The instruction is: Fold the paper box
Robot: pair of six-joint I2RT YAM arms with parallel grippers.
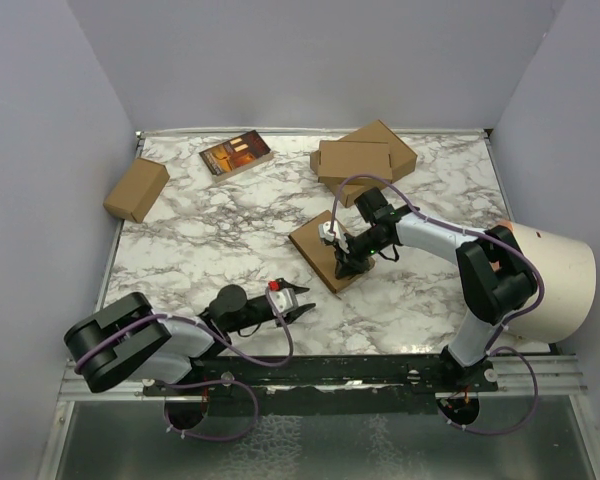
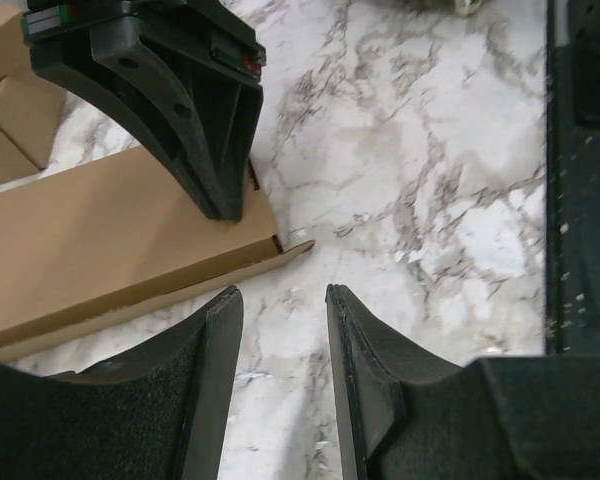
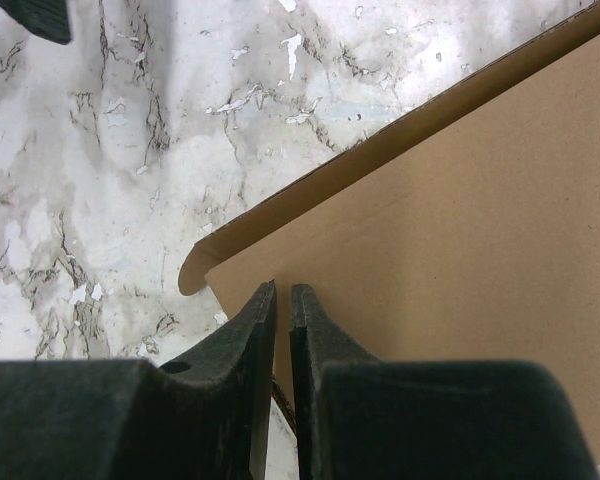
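A: Paper box [image 1: 312,250] – where?

B: Flat on the marble tabletop [image 1: 210,250], about centre, turned on the diagonal. It is thin and brown with the top panel down. In the right wrist view a narrow flap edge runs alongside that panel, its rounded end sticking out past the corner.

A: Right gripper [image 1: 342,265]?

B: It sits over the box's near corner. The jaws are drawn almost together with only a slit between them, and I see no cardboard in the slit. The tips sit at the edge of the top panel. I cannot tell whether they press on it or only touch it.

A: Left gripper [image 2: 280,295]?

B: Raised over bare marble, just off the box's near-left corner and not touching it. The jaws stand partly apart with nothing between them. From its wrist camera the box lies ahead and to the left, with the other arm's fingers [image 2: 195,120] coming down onto it.

A: Anything else on the tabletop?

B: A small thicker carton [image 1: 137,188] at the far left edge, well apart from the box. A dark printed packet [image 1: 235,154] lies at the back. Two brown boxes [image 1: 365,155] are stacked at the back right. A large white rounded object [image 1: 555,280] stands off the right edge behind the right arm; I cannot tell what it is.
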